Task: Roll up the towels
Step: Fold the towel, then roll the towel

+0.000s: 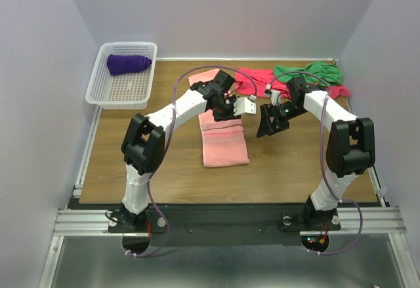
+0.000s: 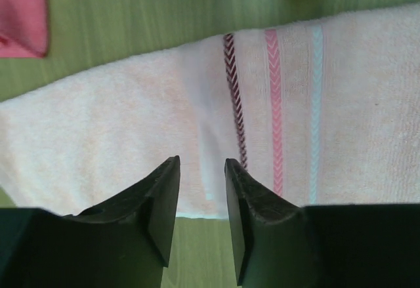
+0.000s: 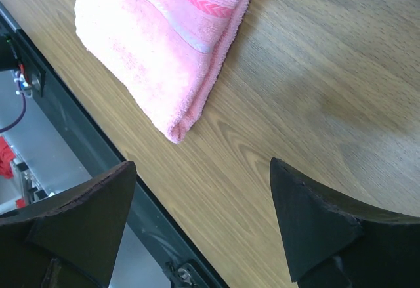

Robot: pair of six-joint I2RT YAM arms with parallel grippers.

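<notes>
A salmon-pink towel (image 1: 224, 145) with woven stripes lies flat and lengthwise in the middle of the table. My left gripper (image 1: 228, 112) hovers over its middle. In the left wrist view the towel (image 2: 118, 130) runs across the middle of the frame. The left gripper (image 2: 202, 163) stands partly open at the towel's edge, with nothing between its fingers. My right gripper (image 1: 269, 125) is wide open and empty over bare wood to the right. Its wrist view shows the gripper (image 3: 202, 170) a little apart from the towel's doubled corner (image 3: 151, 45). A crimson towel (image 1: 257, 78) and a green towel (image 1: 310, 71) lie crumpled at the back. A purple towel (image 1: 128, 63) lies rolled in the basket.
The white mesh basket (image 1: 128, 90) stands at the back left, partly off the wooden table. The table's near edge and a metal rail (image 3: 79, 144) run some way from the right gripper. A corner of the crimson towel (image 2: 23, 12) shows in the left wrist view.
</notes>
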